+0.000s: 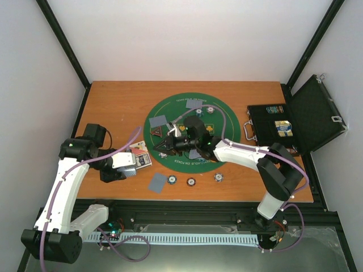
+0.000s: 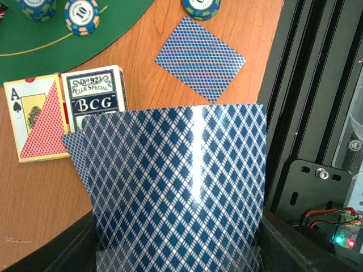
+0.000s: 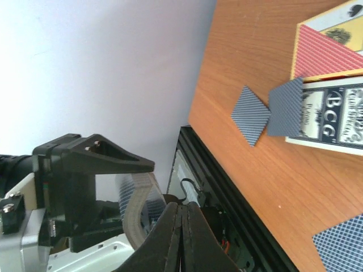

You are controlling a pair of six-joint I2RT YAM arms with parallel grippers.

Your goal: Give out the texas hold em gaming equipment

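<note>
My left gripper (image 1: 126, 168) is shut on a thick deck of blue-backed playing cards (image 2: 176, 187) that fills the left wrist view and hides its fingertips. It holds them above the table's near left part, beside two card boxes (image 2: 65, 110). My right gripper (image 1: 163, 141) hovers over the left edge of the green mat (image 1: 181, 164), near the red-black triangular marker (image 1: 155, 131). Its fingers (image 3: 170, 232) are pressed together with nothing visible between them. Single cards (image 1: 160, 120) lie on the mat, and three cards lie on the wood. Striped chips (image 1: 191, 182) sit along the near edge.
The black hinged case (image 1: 272, 127) stands open at the right, with chips and cards inside. More chips (image 1: 210, 109) lie on the mat. The black rail (image 2: 306, 113) runs along the table's near edge. In the right wrist view, the left gripper (image 3: 91, 187) is close by on the left.
</note>
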